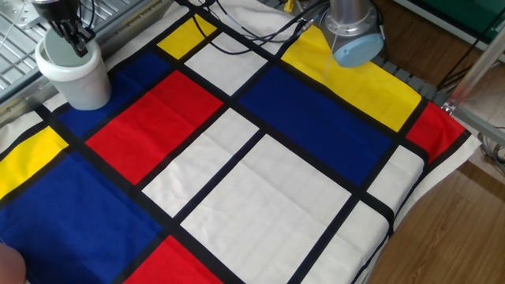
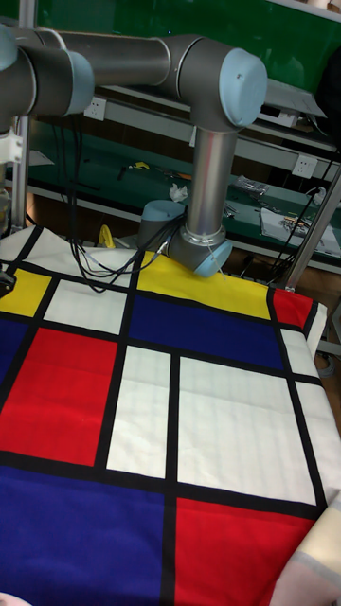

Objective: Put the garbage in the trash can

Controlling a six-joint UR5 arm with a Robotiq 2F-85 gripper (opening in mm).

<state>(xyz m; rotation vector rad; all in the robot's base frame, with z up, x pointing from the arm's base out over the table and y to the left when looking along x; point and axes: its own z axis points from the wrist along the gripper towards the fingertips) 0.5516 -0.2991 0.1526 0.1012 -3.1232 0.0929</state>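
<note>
The trash can (image 1: pixel 76 79), a plain white cup, stands on the blue patch at the far left of the checkered cloth in the fixed view. My gripper (image 1: pixel 72 39) hangs right over its mouth, dark fingertips dipping just inside the rim. The fingers are small and dark, and they are closed. The garbage is hidden; no paper wad shows on the cloth or between the fingers. The tall fixed view shows only the arm, with the gripper's dark tip just showing at its left edge and the can outside it.
The arm's grey and blue base joint (image 1: pixel 351 35) (image 2: pixel 204 237) stands at the cloth's far edge. Black cables (image 1: pixel 237 31) trail across the yellow and white patches near it. The cloth's right edge (image 1: pixel 442 181) drops off the table.
</note>
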